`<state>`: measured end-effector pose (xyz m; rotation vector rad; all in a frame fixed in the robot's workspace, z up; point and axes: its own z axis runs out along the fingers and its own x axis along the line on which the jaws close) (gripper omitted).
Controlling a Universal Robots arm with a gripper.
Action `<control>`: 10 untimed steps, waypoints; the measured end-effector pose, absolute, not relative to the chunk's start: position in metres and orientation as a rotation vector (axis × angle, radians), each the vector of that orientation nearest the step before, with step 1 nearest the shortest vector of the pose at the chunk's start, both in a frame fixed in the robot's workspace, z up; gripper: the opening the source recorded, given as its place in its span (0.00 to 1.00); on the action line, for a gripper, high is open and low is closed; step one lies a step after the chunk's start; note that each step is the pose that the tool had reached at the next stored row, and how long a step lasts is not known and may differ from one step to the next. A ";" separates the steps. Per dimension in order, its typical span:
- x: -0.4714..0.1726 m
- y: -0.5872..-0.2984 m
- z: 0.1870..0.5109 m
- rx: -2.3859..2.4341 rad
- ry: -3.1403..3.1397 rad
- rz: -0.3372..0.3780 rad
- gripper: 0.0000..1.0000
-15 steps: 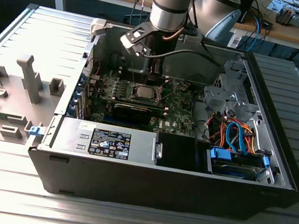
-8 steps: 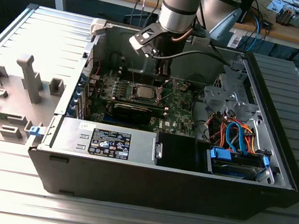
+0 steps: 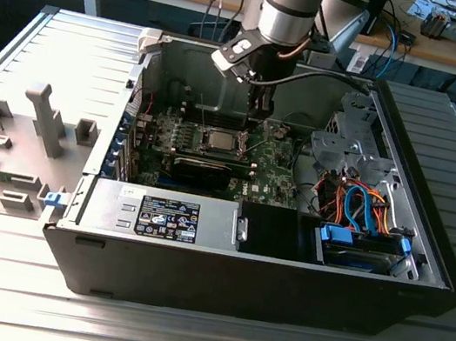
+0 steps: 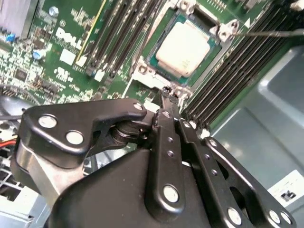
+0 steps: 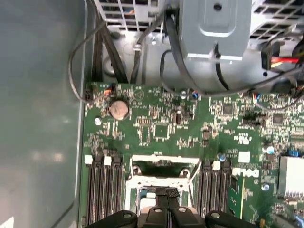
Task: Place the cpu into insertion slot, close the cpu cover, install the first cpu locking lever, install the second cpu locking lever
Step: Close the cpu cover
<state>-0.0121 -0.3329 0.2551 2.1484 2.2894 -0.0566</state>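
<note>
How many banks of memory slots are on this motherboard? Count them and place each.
2. One bank lies beside the cpu, the other bank on its opposite side; more could be hidden.

Exterior view: high, off arm, angled down into open computer case on tabletop, mid-range. Both wrist views: close, looking past claw onto motherboard. Shared: memory slots. Second wrist view nearer, oblique.

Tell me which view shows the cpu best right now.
The second wrist view: the cpu sits in its slot, its silvery top in plain sight just beyond the hand. In the exterior view it is a small pale square on the board. In the first wrist view the hand covers much of the slot.
</note>
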 end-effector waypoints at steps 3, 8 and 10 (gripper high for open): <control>-0.003 -0.333 0.257 2.151 2.292 -0.062 0.11; 0.018 -0.333 0.261 2.158 2.299 -0.077 0.11; 0.026 -0.333 0.262 2.161 2.303 -0.084 0.11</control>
